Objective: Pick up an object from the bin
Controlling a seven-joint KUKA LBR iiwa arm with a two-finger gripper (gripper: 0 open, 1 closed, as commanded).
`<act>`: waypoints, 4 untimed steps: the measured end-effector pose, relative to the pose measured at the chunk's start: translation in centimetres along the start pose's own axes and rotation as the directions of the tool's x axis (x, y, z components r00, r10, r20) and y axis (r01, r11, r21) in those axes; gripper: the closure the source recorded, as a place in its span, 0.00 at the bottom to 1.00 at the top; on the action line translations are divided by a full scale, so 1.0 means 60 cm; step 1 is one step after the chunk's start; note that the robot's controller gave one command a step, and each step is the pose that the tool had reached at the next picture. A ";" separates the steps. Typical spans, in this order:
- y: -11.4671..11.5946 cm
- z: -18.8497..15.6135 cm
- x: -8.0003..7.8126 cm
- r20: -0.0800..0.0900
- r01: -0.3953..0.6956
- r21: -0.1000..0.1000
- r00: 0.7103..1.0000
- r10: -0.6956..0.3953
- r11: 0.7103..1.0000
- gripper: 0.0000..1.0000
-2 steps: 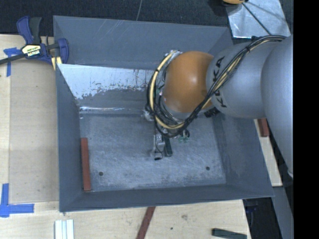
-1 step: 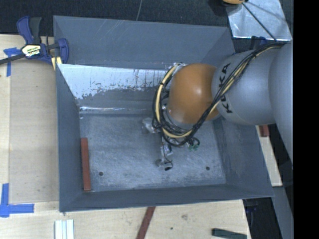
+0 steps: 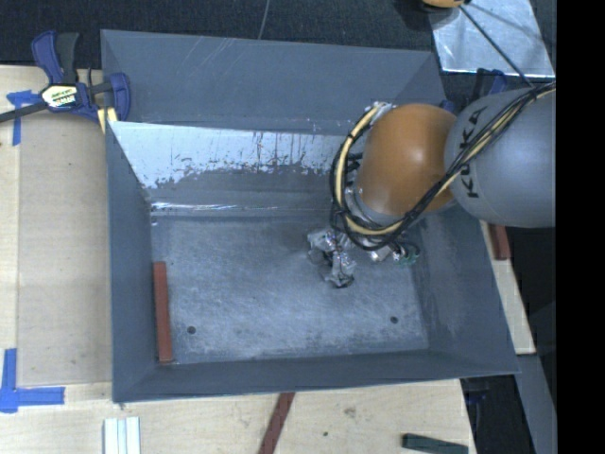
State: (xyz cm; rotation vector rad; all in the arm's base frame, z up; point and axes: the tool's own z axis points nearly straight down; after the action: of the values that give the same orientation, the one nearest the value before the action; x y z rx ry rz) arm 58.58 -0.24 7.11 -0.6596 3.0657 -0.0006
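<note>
My gripper [image 3: 334, 259] hangs low over the bin floor, a little right of its middle, below the arm's orange cover. A long, thin reddish-brown bar [image 3: 162, 311] lies flat along the floor's left edge, far to the left of the gripper. I see no loose thing directly under or beside the gripper.
The arm reaches in from the right and covers the bin's right back corner. The bin's sloped walls rise on all sides around the grey floor.
</note>
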 end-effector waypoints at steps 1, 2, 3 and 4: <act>0.001 0.001 0.001 -0.002 0.000 -0.001 1.000 0.000 1.000 0.00; 0.001 0.000 0.000 -0.001 -0.001 -0.001 1.000 0.001 1.000 1.00; 0.000 0.001 0.001 -0.003 -0.001 -0.002 1.000 0.001 1.000 0.00; 0.001 0.000 0.000 -0.002 -0.002 -0.002 1.000 0.002 1.000 1.00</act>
State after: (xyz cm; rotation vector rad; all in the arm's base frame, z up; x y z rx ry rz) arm 58.55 -0.22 7.10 -0.6578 3.0687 0.0013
